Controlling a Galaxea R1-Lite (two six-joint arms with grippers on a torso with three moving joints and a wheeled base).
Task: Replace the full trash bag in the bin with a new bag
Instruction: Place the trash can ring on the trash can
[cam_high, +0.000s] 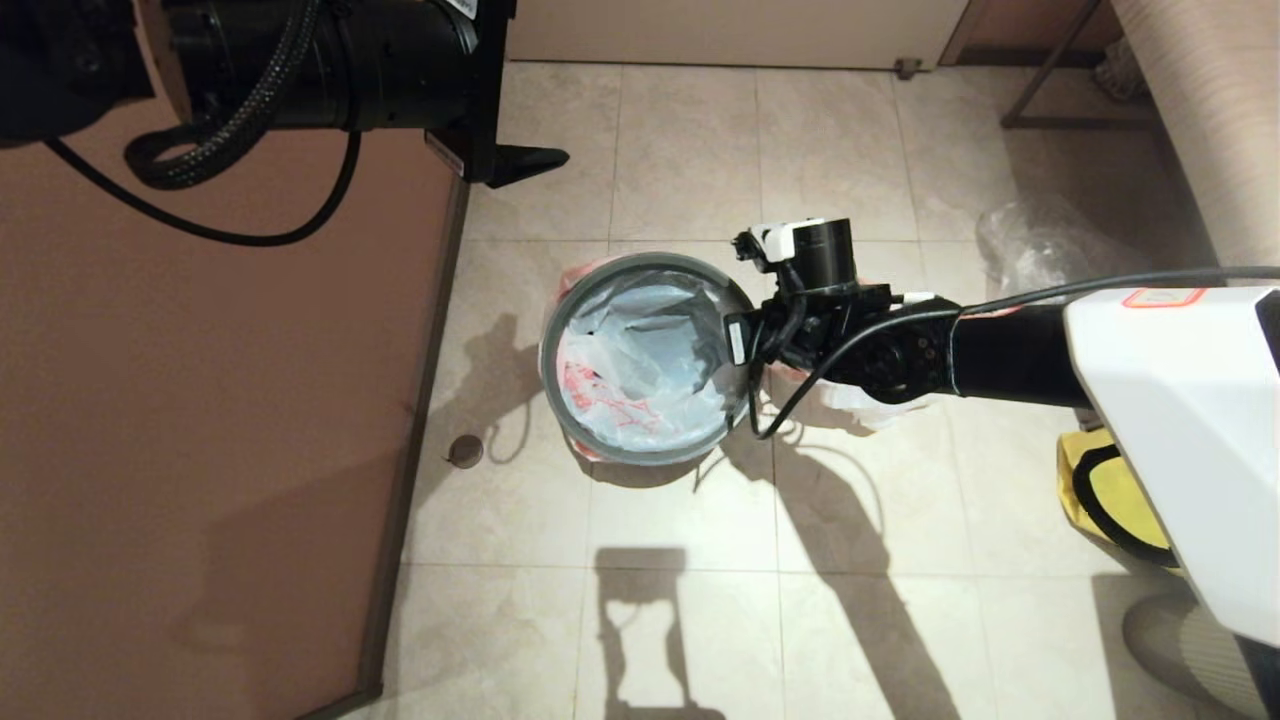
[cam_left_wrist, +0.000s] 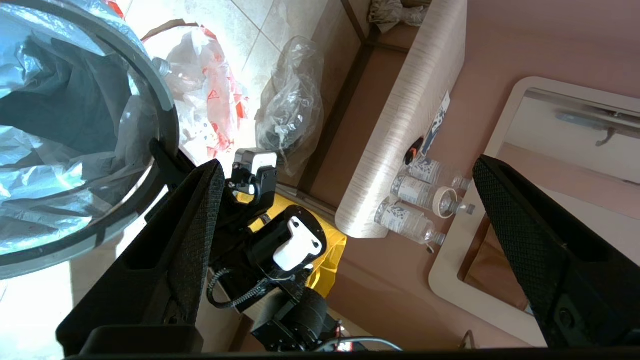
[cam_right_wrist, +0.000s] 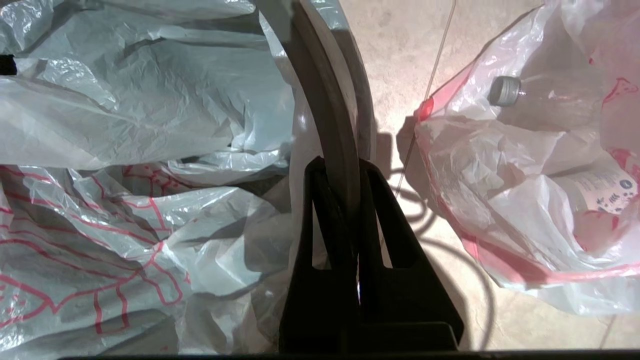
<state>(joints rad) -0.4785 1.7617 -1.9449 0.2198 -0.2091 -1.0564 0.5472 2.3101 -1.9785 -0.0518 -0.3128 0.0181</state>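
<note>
A pale tiled floor (cam_high: 700, 620) fills the room's middle, with a brown wall panel (cam_high: 200, 450) along the robot's left and a light wood-grain cabinet (cam_left_wrist: 405, 125) at the far right, where water bottles (cam_left_wrist: 415, 200) lie by its end. A clear, crumpled bag slumps on the tiles near that cabinet, and a yellow bag (cam_high: 1100, 500) sits close under the right arm.

The bin (cam_high: 645, 358) stands on the tiles near the wall panel, lined with the new bag (cam_high: 630, 370), whose red print and crumpled film fill the inside. The full trash bag (cam_right_wrist: 540, 165) rests on the floor just beside the bin, on the side towards the cabinet, a bottle cap showing through it.

The grey ring (cam_right_wrist: 330, 125) lies over the bin's rim, on top of the liner. The right gripper (cam_right_wrist: 345, 195) is clamped narrow on that ring at the rim's edge. The left gripper (cam_left_wrist: 345, 250) hangs apart from the bin with its jaws spread wide, holding nothing.

The step in hand looks like seating the ring. To do it well, I judge the ring should go down level all round, so the film is trapped evenly beneath it and not dragged inwards; let go only once it sits flush.
</note>
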